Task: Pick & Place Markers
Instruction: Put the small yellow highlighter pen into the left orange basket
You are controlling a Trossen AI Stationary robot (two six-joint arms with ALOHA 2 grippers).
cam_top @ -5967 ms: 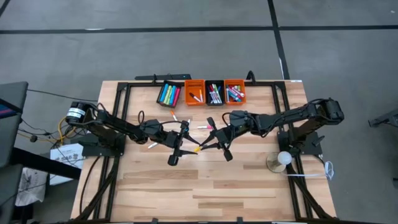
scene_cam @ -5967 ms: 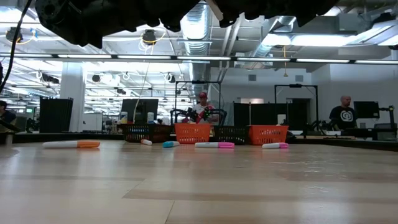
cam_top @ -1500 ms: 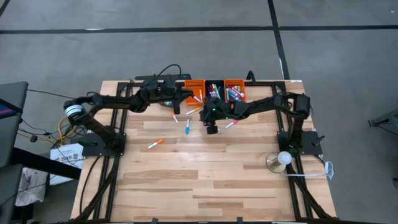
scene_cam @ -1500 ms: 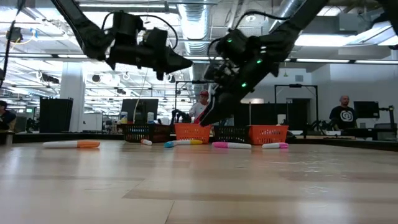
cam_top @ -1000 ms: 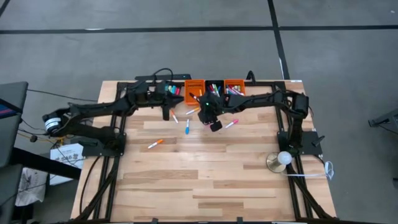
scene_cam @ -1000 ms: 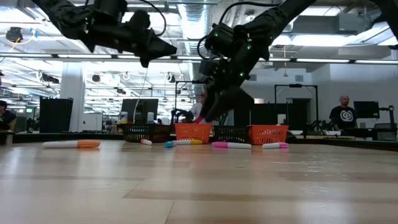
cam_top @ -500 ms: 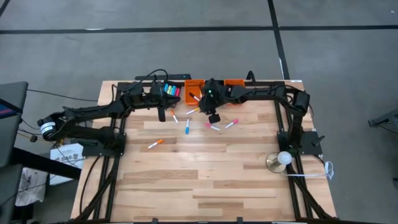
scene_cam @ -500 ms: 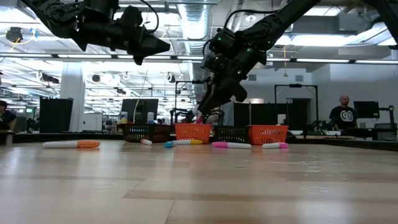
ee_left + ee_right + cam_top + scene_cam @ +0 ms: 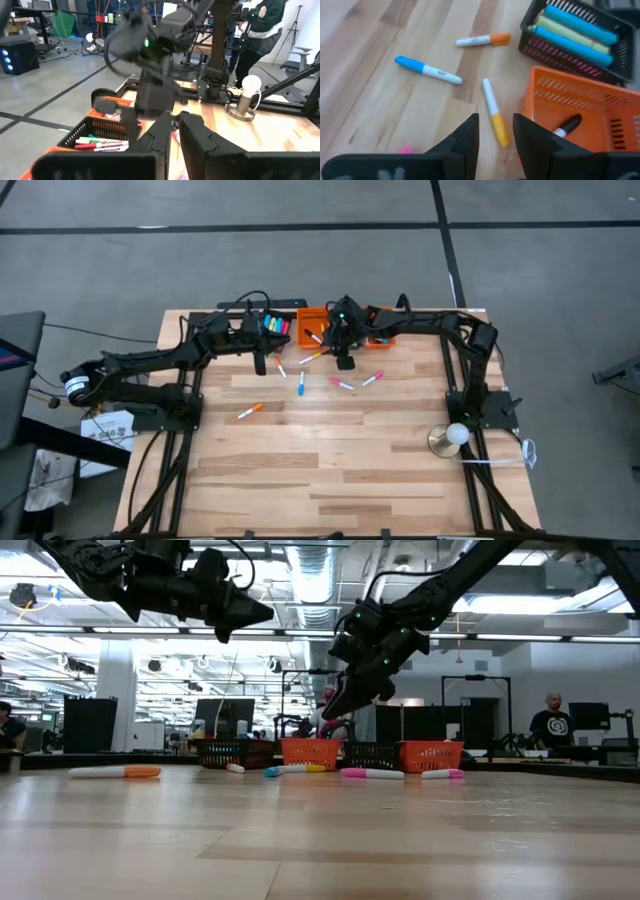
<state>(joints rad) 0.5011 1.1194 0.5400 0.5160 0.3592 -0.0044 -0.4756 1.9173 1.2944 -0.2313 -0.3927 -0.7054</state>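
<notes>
High view: we see the right gripper point(image 9: 344, 356) at the near edge of the orange bin point(image 9: 312, 326), the left gripper point(image 9: 259, 360) just beside the bin's left neighbour, and loose markers point(image 9: 342, 384) on the table point(image 9: 330, 470) nearer us than that bin. Right wrist view: only here do the right jaws show parted and empty over a yellow-capped marker point(image 9: 495, 112) just beside the orange bin, so we judge a good pick needs the jaws square across its barrel. Left wrist view: the left fingers point(image 9: 162, 131) stand closed with nothing between them.

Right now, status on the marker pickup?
Left gripper shut, empty, near the bins. Right gripper open, empty, by loose markers. Nothing blocking.
</notes>
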